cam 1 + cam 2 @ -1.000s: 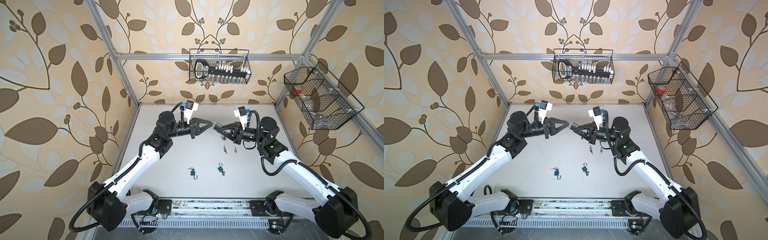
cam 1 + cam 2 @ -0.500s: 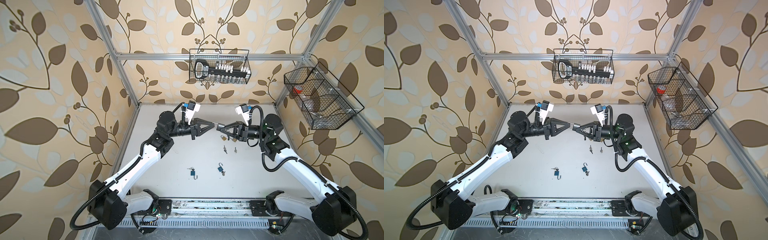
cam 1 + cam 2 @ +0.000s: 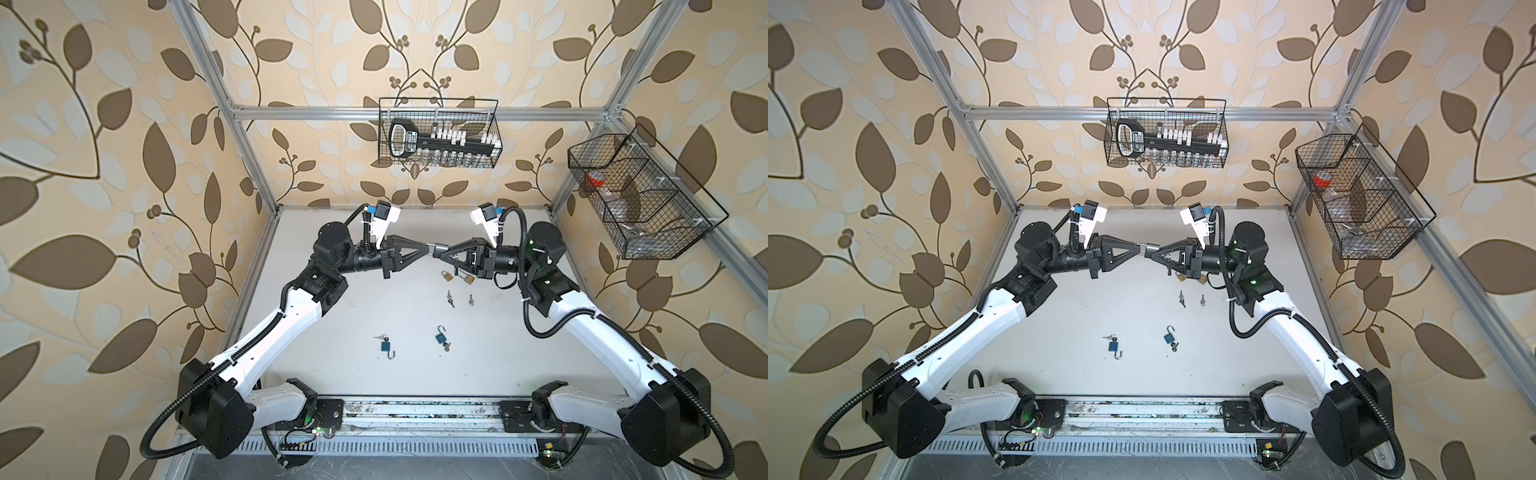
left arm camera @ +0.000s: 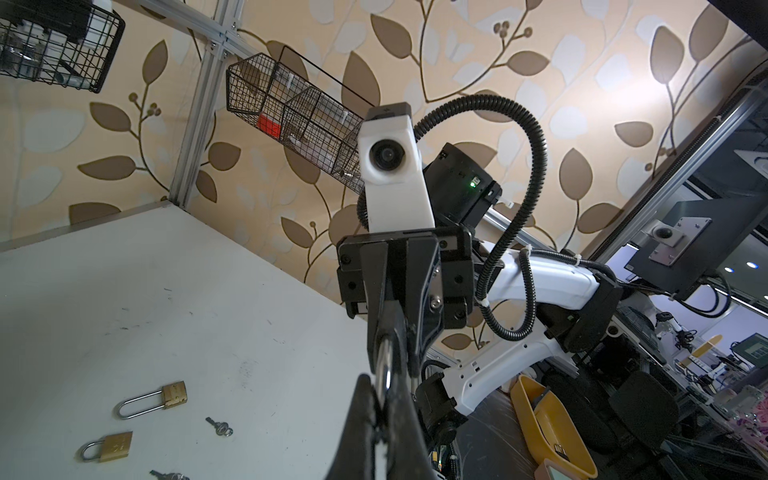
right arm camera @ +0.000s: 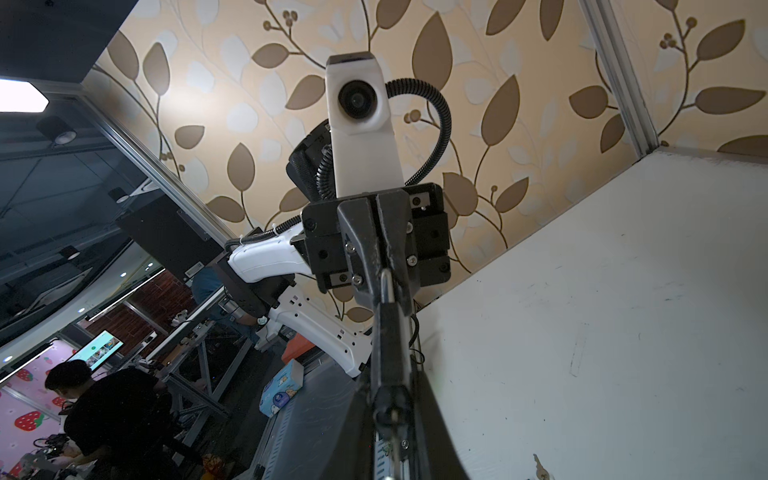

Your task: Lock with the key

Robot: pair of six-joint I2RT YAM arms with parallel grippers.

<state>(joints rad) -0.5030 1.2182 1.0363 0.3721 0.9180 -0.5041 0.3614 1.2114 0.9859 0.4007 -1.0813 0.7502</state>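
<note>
Above the table (image 3: 415,374), toward its 12 o'clock side, the left tool (image 3: 428,249) and the right tool (image 3: 444,252) meet tip to tip in the air, both narrowed down on one small silver piece (image 3: 435,248). Both top views show it bridging the two tips. In the left wrist view it is a shiny strip (image 4: 385,365) pinched between the right tool's fingers. Whether it is key or lock is too small to tell. On the table at 5 o'clock from the meeting point lie two brass padlocks (image 3: 446,275), just beside each other. Two loose keys (image 3: 449,297) lie near them at 6 o'clock. Farther toward 6 o'clock, two blue padlocks (image 3: 439,339) lie apart near mid-table, shackles open, a key beside each
</note>
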